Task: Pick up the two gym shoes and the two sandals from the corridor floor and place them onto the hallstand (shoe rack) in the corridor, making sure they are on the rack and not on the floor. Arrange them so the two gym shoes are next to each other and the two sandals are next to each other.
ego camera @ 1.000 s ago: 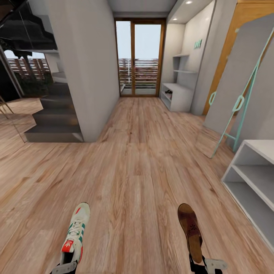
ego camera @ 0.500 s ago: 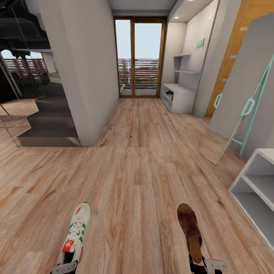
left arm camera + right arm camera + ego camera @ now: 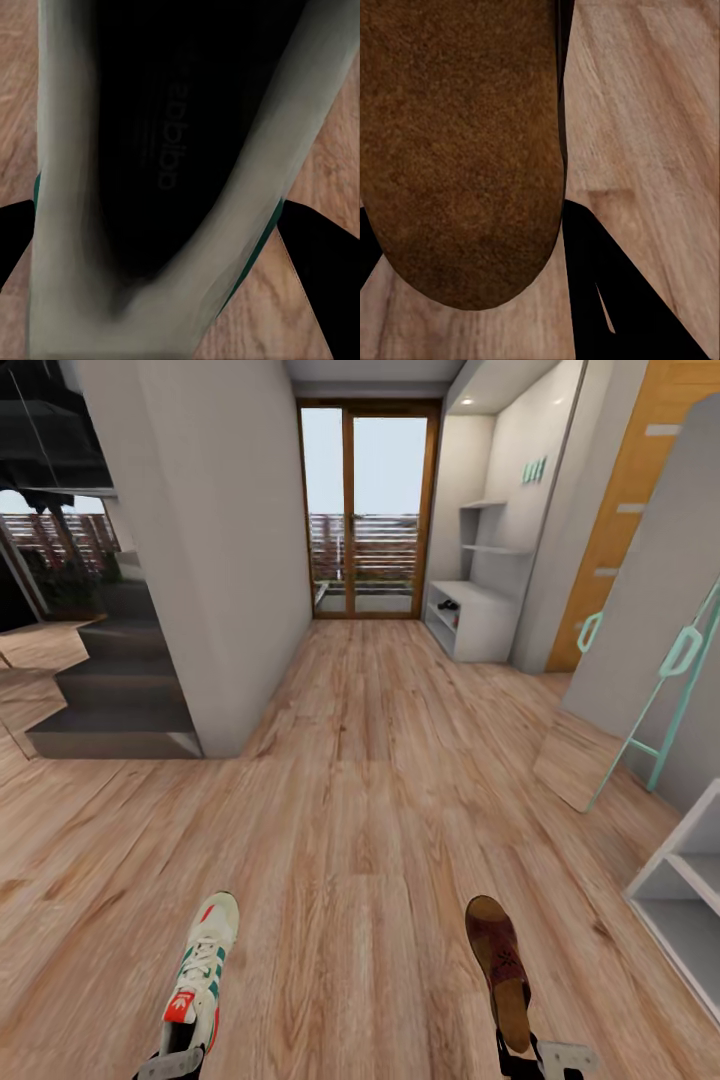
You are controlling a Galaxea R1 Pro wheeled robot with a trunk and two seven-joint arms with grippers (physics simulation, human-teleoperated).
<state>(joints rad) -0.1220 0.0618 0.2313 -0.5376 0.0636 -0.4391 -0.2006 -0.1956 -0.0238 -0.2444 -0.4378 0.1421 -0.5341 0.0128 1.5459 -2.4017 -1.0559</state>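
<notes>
One gym shoe [image 3: 201, 972], cream with green stripes and a red tongue tag, hangs low at the left with my left gripper [image 3: 168, 1064] shut on its heel. In the left wrist view its dark inside [image 3: 165, 150] sits between the black fingers [image 3: 324, 255]. A brown sandal [image 3: 500, 968] hangs at the right, held at the heel by my shut right gripper [image 3: 545, 1056]; its footbed [image 3: 457, 150] looms close in the right wrist view. The hallstand [image 3: 472, 622], light grey with two staggered shelves above, stands far down the corridor on the right. The other shoe and sandal are out of view.
Wood-plank corridor floor [image 3: 360, 780] runs ahead to a glass door [image 3: 365, 510]. A grey wall block [image 3: 210, 560] and dark stairs [image 3: 110, 700] stand on the left. On the right are a leaning mirror with a teal frame [image 3: 650, 660] and a low grey two-tier shelf unit [image 3: 690, 900].
The whole view has shifted: the right-hand shelf unit and mirror have slid toward the right edge, so the camera has moved. Both held shoes keep their places in the grippers.
</notes>
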